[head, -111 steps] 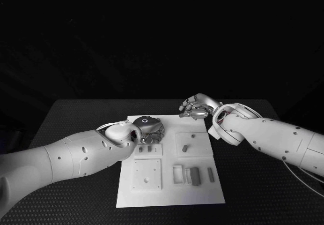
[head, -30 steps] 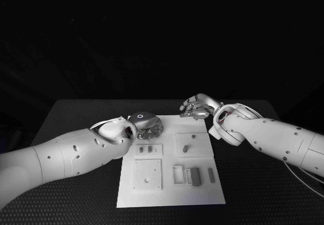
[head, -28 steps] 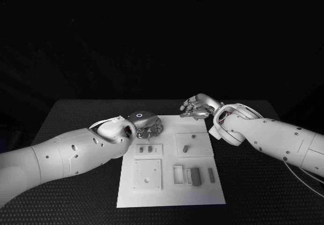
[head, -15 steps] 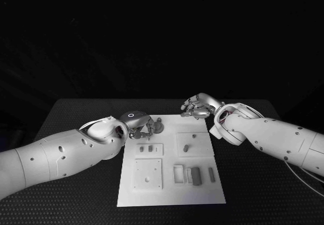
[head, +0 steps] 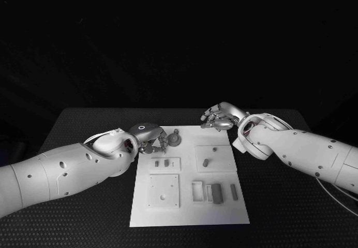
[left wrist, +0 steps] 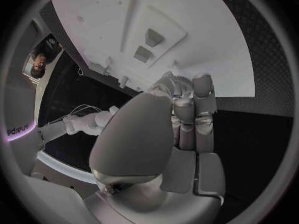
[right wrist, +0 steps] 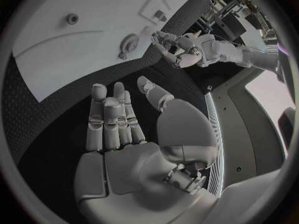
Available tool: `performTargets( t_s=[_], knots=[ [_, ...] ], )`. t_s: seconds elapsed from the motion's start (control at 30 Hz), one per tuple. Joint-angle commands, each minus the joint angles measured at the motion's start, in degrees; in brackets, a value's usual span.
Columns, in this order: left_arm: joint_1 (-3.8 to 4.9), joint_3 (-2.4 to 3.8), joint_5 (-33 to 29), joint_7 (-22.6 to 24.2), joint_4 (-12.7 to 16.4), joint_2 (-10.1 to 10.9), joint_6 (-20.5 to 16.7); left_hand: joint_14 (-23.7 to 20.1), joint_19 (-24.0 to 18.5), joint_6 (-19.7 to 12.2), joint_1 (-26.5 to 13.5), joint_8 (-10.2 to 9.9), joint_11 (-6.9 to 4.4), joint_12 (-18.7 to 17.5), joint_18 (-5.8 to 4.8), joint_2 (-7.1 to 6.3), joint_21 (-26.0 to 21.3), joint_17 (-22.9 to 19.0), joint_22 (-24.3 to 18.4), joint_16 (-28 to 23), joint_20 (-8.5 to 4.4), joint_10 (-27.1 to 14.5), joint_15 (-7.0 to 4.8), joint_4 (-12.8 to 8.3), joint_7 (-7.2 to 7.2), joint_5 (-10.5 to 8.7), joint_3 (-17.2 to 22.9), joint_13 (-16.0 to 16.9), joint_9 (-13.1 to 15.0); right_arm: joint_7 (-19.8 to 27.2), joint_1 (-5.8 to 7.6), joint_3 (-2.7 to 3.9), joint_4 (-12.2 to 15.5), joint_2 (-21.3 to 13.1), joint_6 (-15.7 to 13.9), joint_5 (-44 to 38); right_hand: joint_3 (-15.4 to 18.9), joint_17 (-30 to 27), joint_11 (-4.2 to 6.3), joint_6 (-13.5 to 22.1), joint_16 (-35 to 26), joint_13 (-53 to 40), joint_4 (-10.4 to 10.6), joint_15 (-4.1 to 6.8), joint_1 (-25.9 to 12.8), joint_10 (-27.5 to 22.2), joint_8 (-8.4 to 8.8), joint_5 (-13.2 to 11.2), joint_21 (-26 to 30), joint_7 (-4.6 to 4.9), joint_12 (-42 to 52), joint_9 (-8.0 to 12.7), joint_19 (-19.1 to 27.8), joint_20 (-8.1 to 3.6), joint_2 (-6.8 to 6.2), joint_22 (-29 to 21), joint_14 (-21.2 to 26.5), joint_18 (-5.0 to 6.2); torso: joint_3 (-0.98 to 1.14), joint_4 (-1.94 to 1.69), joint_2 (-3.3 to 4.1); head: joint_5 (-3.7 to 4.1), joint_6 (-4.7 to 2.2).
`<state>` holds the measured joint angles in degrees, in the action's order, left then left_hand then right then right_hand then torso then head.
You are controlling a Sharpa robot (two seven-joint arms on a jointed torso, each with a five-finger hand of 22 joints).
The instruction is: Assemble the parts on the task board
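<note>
left hand (head: 151, 139) likely holding something, fingers curled beside round part (head: 174, 138) on task board (head: 190, 212); next regrasp it, right hand (head: 220, 118) open.

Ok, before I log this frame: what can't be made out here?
- Left hand, head view: its fingers show beside the round part, but what they hold cannot be told.
- Left wrist view: the thumb covers part of the fingers, hiding any hold.
- Parts on the board, head view: too small to tell seated from loose.
- Right hand, head view: its back hides the palm; the right wrist view shows it holding nothing.
</note>
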<state>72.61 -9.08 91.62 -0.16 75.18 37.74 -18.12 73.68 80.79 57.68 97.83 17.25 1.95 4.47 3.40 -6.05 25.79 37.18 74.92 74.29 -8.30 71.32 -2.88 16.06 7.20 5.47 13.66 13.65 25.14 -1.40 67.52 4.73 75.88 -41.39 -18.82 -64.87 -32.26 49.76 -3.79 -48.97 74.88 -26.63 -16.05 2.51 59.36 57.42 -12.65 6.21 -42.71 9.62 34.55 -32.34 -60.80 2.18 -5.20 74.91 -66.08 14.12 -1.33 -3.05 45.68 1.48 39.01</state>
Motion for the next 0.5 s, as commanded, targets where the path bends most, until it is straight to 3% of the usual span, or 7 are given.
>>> performTargets(
  t_s=[0.03, 0.5],
  knots=[
    [0.02, -0.01, -0.2, -0.3, -0.1, -0.2, 1.3, 0.0, -0.1, 0.5, -0.5, 0.3, 1.25, 0.2, 5.46, 0.05, 0.2, -0.1, 1.2, 0.4, -0.4, 1.7, -0.4, 0.0, 0.08, -0.03, 0.2, 0.1, 0.1, 0.5, -0.04, 0.01, 0.1, 0.0, 0.0, 0.0, -0.1, -0.1, -0.16, 0.0, -0.2, 0.1, 0.3, -0.13, -0.7, 0.4, 0.21, 0.3, 0.2, 0.52, -0.4, 0.1, -0.2, 0.18, -0.07, 1.0, 0.0, 0.88, 0.05, 0.03, 0.04, -0.09, 0.04],
    [-0.01, -0.57, 0.1, -0.1, -1.3, -0.9, 2.2, 0.0, -0.1, 0.6, -0.4, 0.3, 1.18, 0.2, 5.41, 0.06, 0.2, -0.1, 1.2, 0.4, -0.42, 2.0, -0.46, 0.0, 0.04, -0.05, 0.4, 0.2, 0.1, 0.5, -0.04, 0.0, 0.0, 0.0, 0.0, 0.0, -0.1, -0.1, -0.16, 0.0, -0.2, 0.1, 0.3, -0.13, -0.7, 0.5, 0.21, 0.3, 0.2, 0.52, -0.4, 0.1, -0.2, 0.17, -0.08, 1.0, 0.0, 0.88, 0.06, 0.06, 0.07, -0.11, 0.12]
  ],
)
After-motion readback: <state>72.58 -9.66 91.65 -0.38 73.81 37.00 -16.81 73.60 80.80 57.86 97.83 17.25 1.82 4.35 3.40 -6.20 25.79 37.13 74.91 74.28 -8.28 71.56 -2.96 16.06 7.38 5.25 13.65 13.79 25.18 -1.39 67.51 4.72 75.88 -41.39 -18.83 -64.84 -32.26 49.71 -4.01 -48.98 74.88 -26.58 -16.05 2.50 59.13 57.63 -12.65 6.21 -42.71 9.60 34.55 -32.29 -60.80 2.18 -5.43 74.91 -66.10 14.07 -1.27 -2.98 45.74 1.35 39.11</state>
